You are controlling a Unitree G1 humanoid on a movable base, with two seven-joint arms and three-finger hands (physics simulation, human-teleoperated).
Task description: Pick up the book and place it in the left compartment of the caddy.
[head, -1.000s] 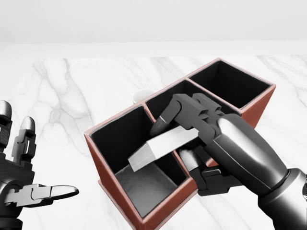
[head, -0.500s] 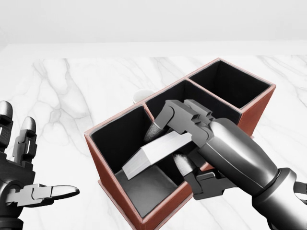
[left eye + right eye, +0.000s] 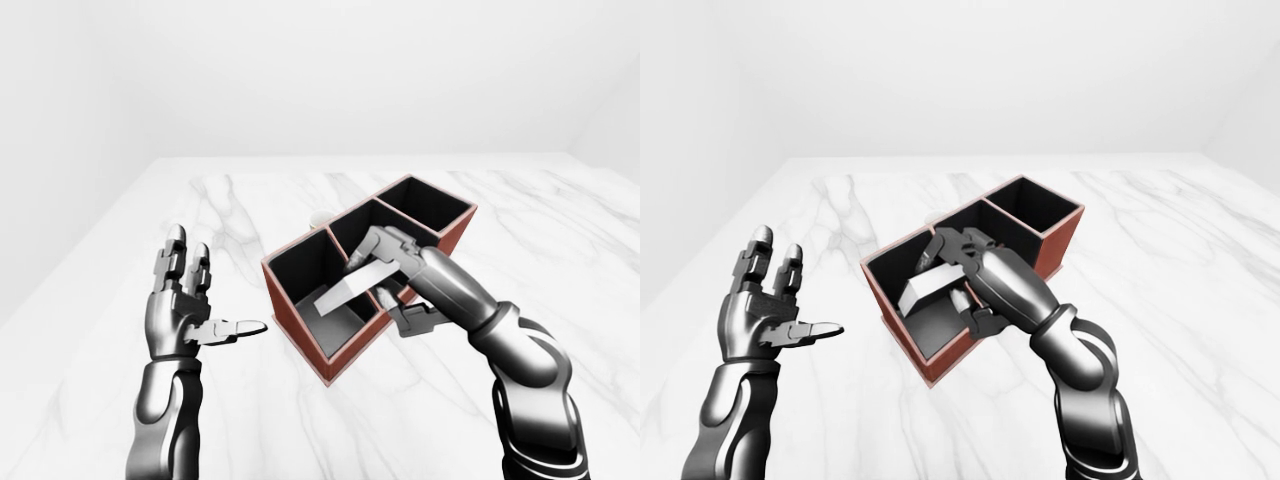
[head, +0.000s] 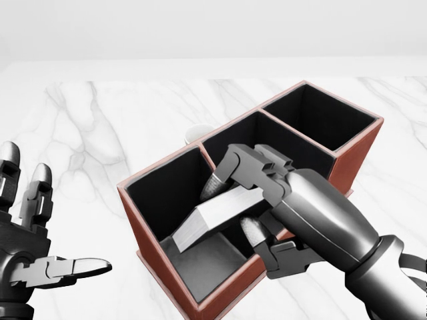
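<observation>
A red-brown caddy point(image 4: 153, 263) with three black compartments lies slantwise on the marble table. My right hand point(image 4: 235, 203) is shut on a pale grey book point(image 4: 213, 215), which is tilted with its lower end down inside the caddy's left compartment point(image 4: 175, 199). Two fingers press its upper side and the thumb point(image 4: 252, 231) sits under it. In the left-eye view the book point(image 3: 345, 293) slants across the divider between left and middle compartments. My left hand point(image 4: 37, 257) stays open at the lower left, well apart from the caddy.
A small white round thing point(image 4: 196, 134) peeks out behind the caddy's upper wall. The marble tabletop point(image 4: 100, 133) spreads wide on all sides; its far edge point(image 3: 330, 158) meets a plain white backdrop.
My right hand has lowered and shifted left with the book, whose lower end has sunk deeper into the left compartment. The left hand has barely moved.
</observation>
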